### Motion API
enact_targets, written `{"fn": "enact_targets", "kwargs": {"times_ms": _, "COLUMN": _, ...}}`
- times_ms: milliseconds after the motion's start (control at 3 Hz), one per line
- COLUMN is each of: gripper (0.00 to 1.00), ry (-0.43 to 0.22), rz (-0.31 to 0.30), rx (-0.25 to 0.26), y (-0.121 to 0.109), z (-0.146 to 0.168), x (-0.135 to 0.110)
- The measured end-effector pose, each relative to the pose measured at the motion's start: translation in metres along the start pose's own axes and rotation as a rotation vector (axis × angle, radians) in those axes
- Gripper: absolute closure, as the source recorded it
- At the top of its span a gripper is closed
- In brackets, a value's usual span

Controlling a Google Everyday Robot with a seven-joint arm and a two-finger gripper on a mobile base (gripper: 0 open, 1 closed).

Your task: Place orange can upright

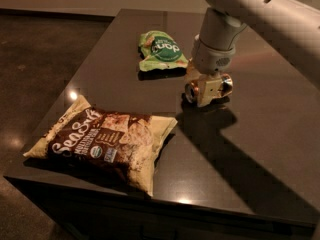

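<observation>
A dark table [260, 149] carries three things, and the green bag [162, 51] lying flat near its far side serves as the mark for the rest. Just to the right of the green bag, and a little nearer the camera, is the gripper [207, 88], pointing down from a pale arm [260, 9] that comes in from the upper right. Its claw is closing around the can [224, 84], with one cream finger [206, 95] across the front of the can's middle; the other finger is hidden behind it. The can lies on its side between the fingers, not upright: its long axis runs roughly left to right, its silver end faces left toward the green bag's near corner, and its orange-brown end sticks out on the side away from the bag. The can sits low over the table, with its shadow directly below; whether it touches the surface cannot be told. It is near the green bag but apart from it. Well apart from the green bag, toward the camera and to the left, the chip bag [107, 141] lies flat by the table's near left corner, brown and cream, its printed face up. The arm's shadow falls across the table away from the green bag, toward the near right.
</observation>
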State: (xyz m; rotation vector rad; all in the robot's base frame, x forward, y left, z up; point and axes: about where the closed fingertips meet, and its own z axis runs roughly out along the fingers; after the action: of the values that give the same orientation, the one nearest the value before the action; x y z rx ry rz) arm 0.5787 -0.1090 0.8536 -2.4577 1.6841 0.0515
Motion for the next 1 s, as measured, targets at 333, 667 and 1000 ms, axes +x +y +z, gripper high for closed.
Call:
{"fn": "enact_targets", "kwargs": {"times_ms": 333, "gripper": 0.84, "ry": -0.041, "rz": 0.026, "rx": 0.027, "y": -0.002, "z": -0.015, "x": -0.002}}
{"fn": "enact_targets", "kwargs": {"times_ms": 667, "gripper": 1.00, "ry": -0.137, "rz": 0.091, "rx": 0.069, "y": -0.003, "z": -0.037, "x": -0.004}}
{"fn": "enact_targets", "kwargs": {"times_ms": 1000, "gripper": 1.00, "ry": -0.272, "rz": 0.169, "rx": 0.110, "y": -0.005, "z": -0.061, "x": -0.012}}
